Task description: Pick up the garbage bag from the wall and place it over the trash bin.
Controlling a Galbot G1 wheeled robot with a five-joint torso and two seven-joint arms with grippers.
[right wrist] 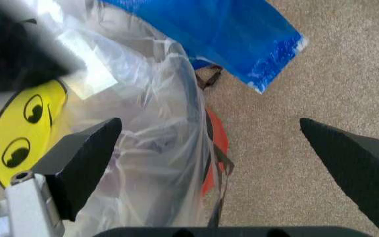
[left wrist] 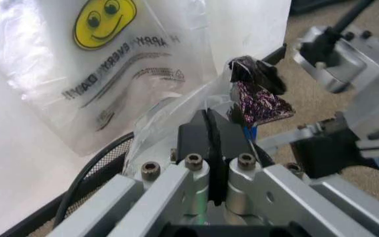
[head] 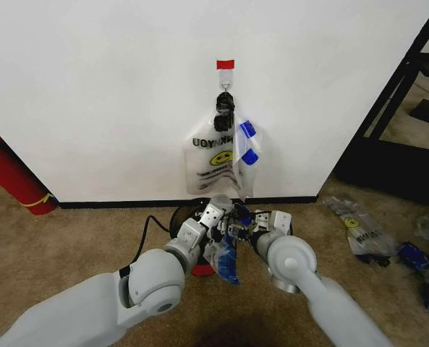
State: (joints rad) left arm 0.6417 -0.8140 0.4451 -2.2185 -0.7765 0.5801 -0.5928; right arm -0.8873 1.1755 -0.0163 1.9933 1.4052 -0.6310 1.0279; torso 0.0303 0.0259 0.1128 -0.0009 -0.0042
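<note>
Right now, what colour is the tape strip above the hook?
Red: the tape strip shows best in the head view.

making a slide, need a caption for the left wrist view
Left pincer shut on a garbage bag rim above the trash bin, smiley bag behind.

I read "HAPPY EVERY DAY!" under the smiley on a hanging bag (left wrist: pixel 104 74), mirrored through the plastic, and part of "THANK YOU" on it (head: pixel 213 142).
</note>
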